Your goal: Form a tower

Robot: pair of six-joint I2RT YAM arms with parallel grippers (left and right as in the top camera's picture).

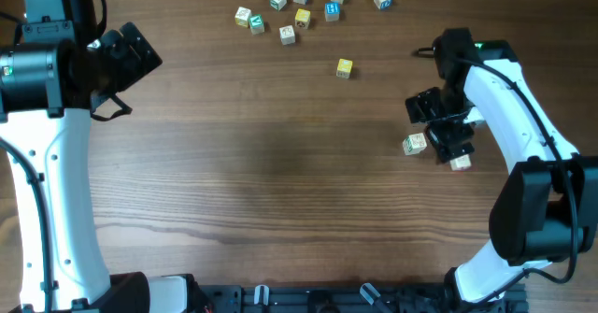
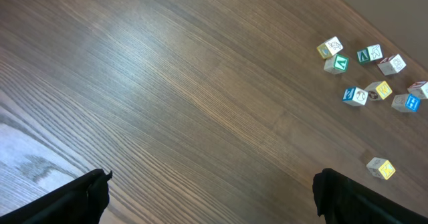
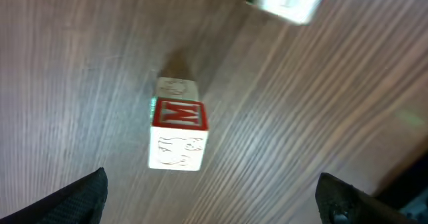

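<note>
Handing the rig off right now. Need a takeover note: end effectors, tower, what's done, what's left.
Left end effector: open, empty, far from the cubes.
Right end effector: open, empty, above the tower, not touching it.
Tower: short stack standing free on the table, right side; spare cube beside it.
Done: stack started.
Left: yellow cube and far cluster unstacked.

Tower (image 3: 177,125): between the fingers (image 3: 79,198), we see pale smooth wood, red-printed face.
Table (image 2: 200,83): we see dark grained wood, soft sheen.
Fingers: matt black.
</note>
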